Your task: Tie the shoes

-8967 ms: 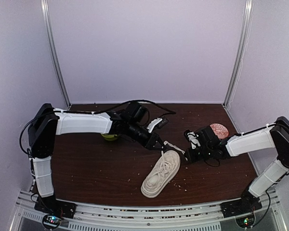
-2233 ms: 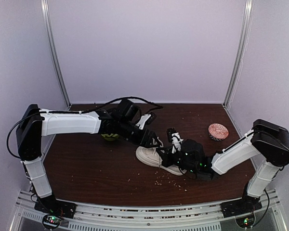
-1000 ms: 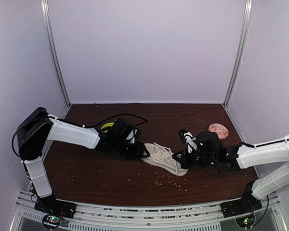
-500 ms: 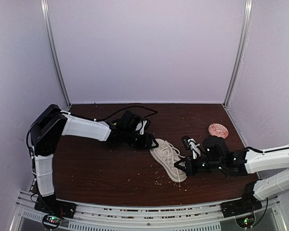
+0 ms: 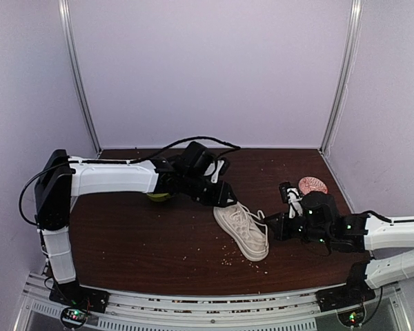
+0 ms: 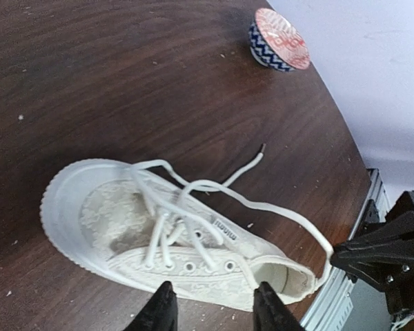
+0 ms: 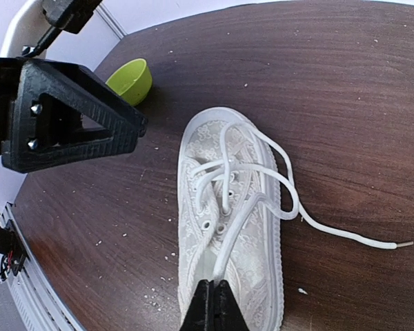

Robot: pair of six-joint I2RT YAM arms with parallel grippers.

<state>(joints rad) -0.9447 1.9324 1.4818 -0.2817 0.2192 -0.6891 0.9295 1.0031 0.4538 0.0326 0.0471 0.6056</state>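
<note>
While the sneaker (image 5: 242, 231) rests on its sole at mid-counter (image 5: 138, 241), one lace (image 7: 229, 249) is pinched in the closed right jaws over its heel. Just beyond, the left jaws are held partly apart beside the sneaker, nothing gripped.

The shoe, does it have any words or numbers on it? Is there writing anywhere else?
Tag on top of the sneaker: dark letters, too small and blurred to read.
Red-patterned bowl: only zigzags and swirls, no words.
Green bowl: no words.
Nothing else in any view can be read.
</note>
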